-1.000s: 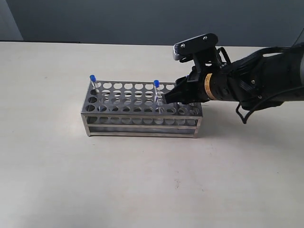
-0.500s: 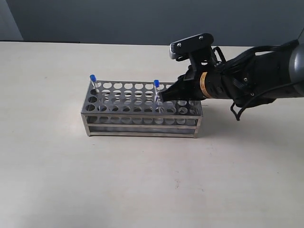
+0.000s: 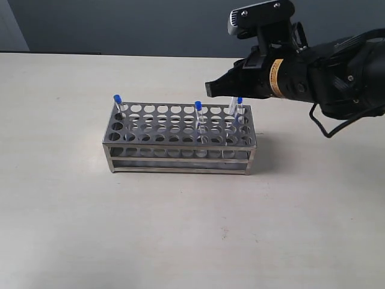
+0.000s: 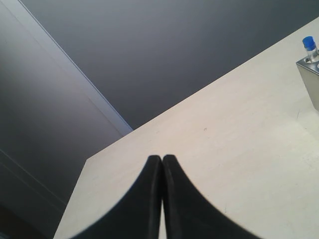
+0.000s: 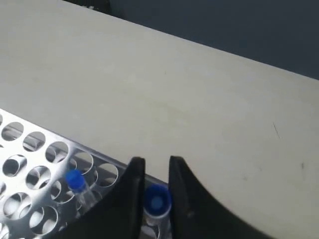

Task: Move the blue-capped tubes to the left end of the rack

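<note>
The steel rack (image 3: pixel 180 158) stands mid-table. One of the blue-capped tubes (image 3: pixel 118 103) stands at its left end and another (image 3: pixel 198 111) near the middle. A third tube (image 3: pixel 240 107) stands at the right end. The fourth tube (image 3: pixel 231 107) leans up into my right gripper (image 3: pixel 209 89), which hovers above the rack's right half. In the right wrist view its blue cap (image 5: pixel 157 201) sits deep between the fingers of that gripper (image 5: pixel 156 162), touching both. My left gripper (image 4: pixel 162 158) is shut on nothing, away from the rack (image 4: pixel 311 74).
Bare beige table (image 3: pixel 180 241) surrounds the rack on all sides. A dark wall (image 3: pixel 120 24) runs along the table's far edge. My right arm (image 3: pixel 337 78) reaches in from the right, above the table.
My right gripper has risen from the rack's top and shifted a little right. The two right-end tubes, hidden behind it before, now show.
</note>
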Controlling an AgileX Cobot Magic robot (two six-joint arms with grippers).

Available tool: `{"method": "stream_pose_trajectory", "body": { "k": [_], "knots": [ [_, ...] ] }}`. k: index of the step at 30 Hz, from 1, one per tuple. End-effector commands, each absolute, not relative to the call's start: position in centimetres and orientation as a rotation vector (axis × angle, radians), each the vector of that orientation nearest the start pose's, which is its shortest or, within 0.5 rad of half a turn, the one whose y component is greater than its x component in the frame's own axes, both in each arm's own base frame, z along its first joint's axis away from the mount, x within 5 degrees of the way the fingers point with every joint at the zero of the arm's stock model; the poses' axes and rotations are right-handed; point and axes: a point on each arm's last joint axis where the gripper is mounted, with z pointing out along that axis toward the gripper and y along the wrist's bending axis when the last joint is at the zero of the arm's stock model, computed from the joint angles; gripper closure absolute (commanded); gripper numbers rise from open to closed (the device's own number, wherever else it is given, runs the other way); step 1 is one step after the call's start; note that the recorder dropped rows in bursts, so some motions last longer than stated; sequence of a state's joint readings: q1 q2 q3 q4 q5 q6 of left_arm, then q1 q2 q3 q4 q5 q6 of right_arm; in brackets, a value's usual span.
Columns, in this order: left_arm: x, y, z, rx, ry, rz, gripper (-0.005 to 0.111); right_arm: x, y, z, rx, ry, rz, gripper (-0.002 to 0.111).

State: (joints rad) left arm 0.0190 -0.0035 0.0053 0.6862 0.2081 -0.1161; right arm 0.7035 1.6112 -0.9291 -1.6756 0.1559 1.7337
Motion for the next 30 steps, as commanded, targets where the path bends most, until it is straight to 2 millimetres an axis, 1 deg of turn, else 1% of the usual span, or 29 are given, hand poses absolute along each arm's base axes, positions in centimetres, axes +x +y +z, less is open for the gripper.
{"method": "stream_pose_trajectory", "body": {
  "k": [1, 7, 9, 10, 11, 12, 13, 16, 17, 18, 19, 20, 21, 22, 25, 26, 27, 28, 30],
  "knots": [
    [5.5, 1.3, 19.9, 0.346, 1.634, 0.540, 0.106, 26.8, 21.3, 24.3, -0.612, 2.047, 0.339, 0.108],
    [5.5, 1.3, 19.9, 0.346, 1.634, 0.540, 0.106, 26.0, 21.4, 25.9, -0.642, 2.006, 0.426, 0.108],
    [5.5, 1.3, 19.9, 0.346, 1.634, 0.540, 0.106, 25.8, 21.7, 26.4, -0.667, 1.994, 0.474, 0.108],
    [5.5, 1.3, 19.9, 0.346, 1.634, 0.540, 0.106, 25.7, 22.1, 26.7, -0.687, 1.985, 0.511, 0.108],
    [5.5, 1.3, 19.9, 0.346, 1.634, 0.540, 0.106, 25.7, 23.1, 27.0, -0.744, 1.968, 0.590, 0.108],
    [5.5, 1.3, 19.9, 0.346, 1.634, 0.540, 0.106, 25.8, 23.6, 27.3, -0.768, 1.957, 0.628, 0.108],
    [5.5, 1.3, 19.9, 0.346, 1.634, 0.540, 0.106, 26.2, 24.6, 27.9, -0.804, 1.931, 0.688, 0.108],
    [5.5, 1.3, 19.9, 0.346, 1.634, 0.540, 0.106, 27.5, 26.5, 28.5, -0.850, 1.893, 0.753, 0.108],
    [5.5, 1.3, 19.9, 0.346, 1.634, 0.540, 0.106, 28.2, 27.4, 28.4, -0.872, 1.887, 0.781, 0.108],
    [5.5, 1.3, 19.9, 0.346, 1.634, 0.540, 0.106, 28.5, 27.9, 28.3, -0.878, 1.890, 0.794, 0.108],
    [5.5, 1.3, 19.9, 0.346, 1.634, 0.540, 0.106, 29.1, 28.8, 28.5, -0.857, 1.911, 0.863, 0.108],
    [5.5, 1.3, 19.9, 0.346, 1.634, 0.540, 0.106, 29.6, 29.7, 28.3, -0.875, 1.911, 0.908, 0.108],
    [5.5, 1.3, 19.9, 0.347, 1.632, 0.539, 0.106, 29.8, 30.2, 28.2, -0.888, 1.906, 0.923, 0.108],
    [5.5, 1.3, 19.9, 0.347, 1.632, 0.539, 0.106, 30.1, 31.1, 27.8, -0.901, 1.903, 0.931, 0.108],
    [5.5, 1.3, 19.9, 0.347, 1.632, 0.539, 0.106, 30.0, 33.2, 27.2, -0.942, 1.890, 0.959, 0.108],
    [5.5, 1.3, 19.9, 0.347, 1.632, 0.539, 0.106, 29.8, 33.9, 26.6, -0.959, 1.896, 0.966, 0.108],
    [5.5, 1.3, 19.9, 0.347, 1.632, 0.539, 0.106, 29.8, 34.1, 26.4, -0.958, 1.898, 0.961, 0.108],
    [5.5, 1.3, 19.9, 0.347, 1.632, 0.539, 0.106, 29.7, 34.5, 25.8, -0.965, 1.909, 0.952, 0.108],
    [5.5, 1.3, 19.9, 0.347, 1.632, 0.539, 0.106, 29.9, 34.5, 25.3, -0.955, 1.921, 0.936, 0.108]
  ]
}}
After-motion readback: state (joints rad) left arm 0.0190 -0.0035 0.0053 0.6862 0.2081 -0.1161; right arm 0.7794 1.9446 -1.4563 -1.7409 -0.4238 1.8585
